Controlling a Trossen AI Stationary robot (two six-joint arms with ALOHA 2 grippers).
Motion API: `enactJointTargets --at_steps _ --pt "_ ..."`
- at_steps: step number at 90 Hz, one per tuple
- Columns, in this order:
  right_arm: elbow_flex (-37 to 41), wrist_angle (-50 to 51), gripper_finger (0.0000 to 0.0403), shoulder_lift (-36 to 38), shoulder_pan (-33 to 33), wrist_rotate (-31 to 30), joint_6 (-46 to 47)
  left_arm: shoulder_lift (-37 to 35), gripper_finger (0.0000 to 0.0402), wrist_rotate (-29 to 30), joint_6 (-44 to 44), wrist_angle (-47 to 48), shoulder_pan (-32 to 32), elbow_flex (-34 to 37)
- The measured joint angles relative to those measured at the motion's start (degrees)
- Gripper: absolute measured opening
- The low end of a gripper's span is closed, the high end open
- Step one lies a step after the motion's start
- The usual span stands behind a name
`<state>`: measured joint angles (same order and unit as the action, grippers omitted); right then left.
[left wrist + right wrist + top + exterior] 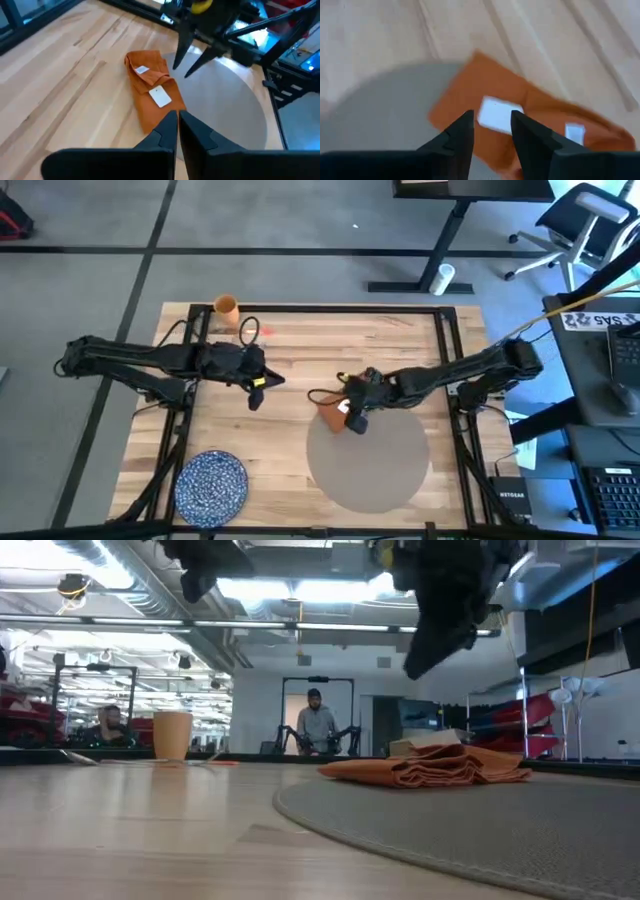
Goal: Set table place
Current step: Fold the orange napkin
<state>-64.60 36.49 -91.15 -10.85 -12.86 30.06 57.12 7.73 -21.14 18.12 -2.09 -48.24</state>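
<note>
Over the middle of the wooden surface (300,350), seen from above, the right claw (356,420) hangs above the rust-orange napkin (331,416), which lies half on the far-left rim of the round grey placemat (375,470). The left claw (256,395) hovers above bare planks, well apart from the napkin. A blue speckled plate (212,483) sits at the near left corner, an orange cup (226,305) at the far edge.

At table height, the napkin (430,768) lies folded, partly on the placemat (480,820), with the right claw (440,645) raised clear above it, touching nothing.

From the left wrist, that claw's fingers (165,131) are pressed nearly together, empty; the other claw (192,52) stands spread over the napkin (152,95).

From the right wrist, its fingers (462,132) are parted a little above the napkin (520,120), gripping nothing.
</note>
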Motion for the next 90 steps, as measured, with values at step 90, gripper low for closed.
enactJointTargets --at_steps 90 --pt "-0.8 7.3 0.0187 -7.6 0.1 -0.3 -0.2 -5.3 0.0 1.5 -1.3 -0.3 -0.1 5.7"
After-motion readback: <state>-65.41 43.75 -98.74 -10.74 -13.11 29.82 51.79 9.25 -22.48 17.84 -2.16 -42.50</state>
